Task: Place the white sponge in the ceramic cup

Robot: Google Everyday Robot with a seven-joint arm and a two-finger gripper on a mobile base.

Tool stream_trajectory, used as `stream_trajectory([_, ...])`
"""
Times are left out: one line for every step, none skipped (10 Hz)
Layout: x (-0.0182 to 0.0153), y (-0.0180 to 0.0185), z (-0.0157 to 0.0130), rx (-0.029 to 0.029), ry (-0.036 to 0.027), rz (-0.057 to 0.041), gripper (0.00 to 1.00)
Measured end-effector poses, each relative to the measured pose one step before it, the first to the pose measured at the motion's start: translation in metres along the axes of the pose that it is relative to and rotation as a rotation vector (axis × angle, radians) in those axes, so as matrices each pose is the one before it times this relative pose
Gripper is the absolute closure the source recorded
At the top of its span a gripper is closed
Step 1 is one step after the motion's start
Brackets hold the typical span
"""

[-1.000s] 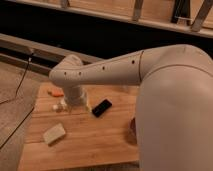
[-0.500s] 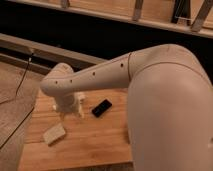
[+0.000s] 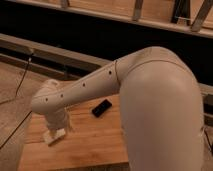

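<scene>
The white sponge [image 3: 53,135] lies on the wooden table [image 3: 92,145] near its front left. It is a small cream block, partly covered from above. My gripper [image 3: 58,125] hangs down from the wrist right over the sponge, well above its top. The white arm sweeps in from the right and fills much of the camera view. The ceramic cup does not show; the arm hides the back left of the table.
A black phone-like slab [image 3: 102,107] lies on the table to the right of the gripper. A dark cable [image 3: 20,82] runs down at the left, off the table. A dark ledge [image 3: 65,55] runs behind the table.
The arm has swung left and down. The gripper, behind and right of the sponge before, now sits directly over it and covers part of it. The things at the table's back left are now hidden.
</scene>
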Motion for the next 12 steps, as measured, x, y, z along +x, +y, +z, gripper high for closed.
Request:
stream_trajectory([0.00406,0.01007,0.00324,0.00146,0.00502,-0.05207,0.35])
stream_trajectory([0.00316,0.01508,0.00431,0.00598,0.00487,-0.08855,0.35])
stream_trajectory([0.00113,0.00770,0.00244,0.00623,0.00595,-0.05906,0.35])
stream_trajectory([0.00098,0.01036,0.00436,0.00328,0.01508,-0.08547,0.35])
stream_trajectory([-0.00195,0.00793,0.00378,0.00243,0.01129,-0.07646,0.35])
stream_trajectory([-0.00134,0.00274,0.00223,0.00202,0.00736,-0.04120,0.35])
stream_trajectory([-0.00447,-0.00111,0.00705,0.01424,0.01751,-0.10323,0.35])
stream_trajectory([-0.00287,-0.00469,0.00385,0.00757,0.00875,-0.04564,0.35])
stream_trajectory([-0.00365,-0.00775,0.00355,0.00977,0.00712,-0.04427,0.35])
stream_trajectory([-0.00648,-0.01521,0.00264,0.01562,0.00334,-0.05393,0.35])
stream_trajectory([-0.00506,-0.01259,0.00105,0.00754,-0.00001,-0.03718,0.35])
stream_trajectory([-0.00396,-0.00912,0.00074,0.00386,-0.00180,-0.02646,0.35])
